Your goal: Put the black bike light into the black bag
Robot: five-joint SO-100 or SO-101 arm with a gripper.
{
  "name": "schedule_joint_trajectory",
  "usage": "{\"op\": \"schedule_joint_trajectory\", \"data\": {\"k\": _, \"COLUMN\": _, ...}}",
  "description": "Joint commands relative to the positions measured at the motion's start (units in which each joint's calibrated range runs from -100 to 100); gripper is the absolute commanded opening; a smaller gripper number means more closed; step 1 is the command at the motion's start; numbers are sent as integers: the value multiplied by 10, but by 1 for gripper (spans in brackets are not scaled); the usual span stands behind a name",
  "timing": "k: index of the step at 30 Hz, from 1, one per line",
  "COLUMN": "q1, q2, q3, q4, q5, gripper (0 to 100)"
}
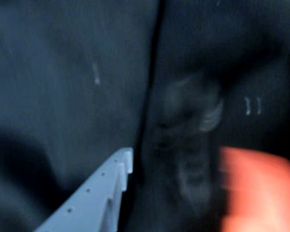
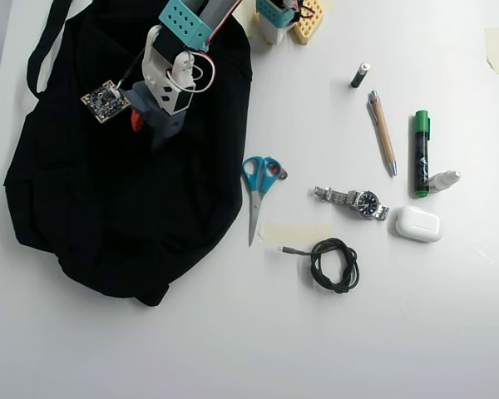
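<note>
Wrist view: blurred black bike light (image 1: 191, 140) between parted end effector (image 1: 176, 169) fingers; overhead hides it above black bag (image 2: 108, 208).

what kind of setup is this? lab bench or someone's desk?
Probably a hobby or lab tabletop rig: a plain white table, a small arm with an exposed circuit board, and everyday test items laid out, such as scissors and a watch.

White table (image 2: 191, 349) bearing black bag (image 2: 108, 216), scissors (image 2: 258, 193), watch (image 2: 353, 200), coiled cable (image 2: 333, 264), pen (image 2: 382, 131), marker (image 2: 421, 154), earbud case (image 2: 418, 224).
</note>
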Motion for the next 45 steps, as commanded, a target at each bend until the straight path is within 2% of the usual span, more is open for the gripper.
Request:
{"op": "schedule_joint_trajectory", "data": {"k": 1, "q1": -28, "q2": -101, "q3": -77, "q4": 174, "q5": 15, "gripper": 68}}
{"op": "schedule_joint_trajectory", "data": {"k": 2, "q1": -54, "q2": -163, "q3": -113, "q4": 259, "q5": 9, "gripper": 68}}
{"op": "schedule_joint_trajectory", "data": {"k": 3, "q1": -85, "q2": -236, "q3": -137, "q4": 327, "q5": -8, "gripper": 59}}
{"op": "schedule_joint_trajectory", "data": {"k": 4, "q1": -110, "q2": -284, "q3": -139, "q4": 345, "q5": -16, "gripper": 51}}
{"op": "schedule_joint_trajectory", "data": {"k": 6, "q1": -187, "q2": -399, "q3": -125, "q4": 350, "q5": -50, "gripper": 29}}
{"op": "schedule_joint_trajectory", "data": {"k": 9, "q1": -292, "q2": -532, "q3": -86, "q4": 345, "q5": -52, "gripper": 2}}
{"op": "schedule_joint_trajectory", "data": {"k": 11, "q1": -335, "q2": -661, "q3": 56, "q4": 276, "q5": -63, "gripper": 2}}
{"op": "schedule_joint_trajectory", "data": {"k": 13, "q1": -376, "q2": -821, "q3": 313, "q4": 142, "q5": -64, "gripper": 2}}
{"op": "schedule_joint_trajectory", "data": {"k": 18, "q1": -403, "q2": -927, "q3": 522, "q4": 12, "q5": -59, "gripper": 3}}
{"op": "schedule_joint_trajectory", "data": {"k": 24, "q1": -404, "q2": -992, "q3": 701, "q4": -87, "q5": -59, "gripper": 2}}
{"op": "schedule_joint_trajectory", "data": {"k": 32, "q1": -371, "q2": -983, "q3": 781, "q4": -71, "q5": -57, "gripper": 3}}
{"op": "schedule_joint_trajectory", "data": {"k": 36, "q1": -355, "q2": -983, "q3": 781, "q4": -25, "q5": -18, "gripper": 3}}
{"op": "schedule_joint_trajectory", "data": {"k": 40, "q1": -350, "q2": -982, "q3": 781, "q4": 1, "q5": -18, "gripper": 3}}
{"op": "schedule_joint_trajectory", "data": {"k": 45, "q1": -350, "q2": -982, "q3": 781, "q4": 132, "q5": -18, "gripper": 3}}
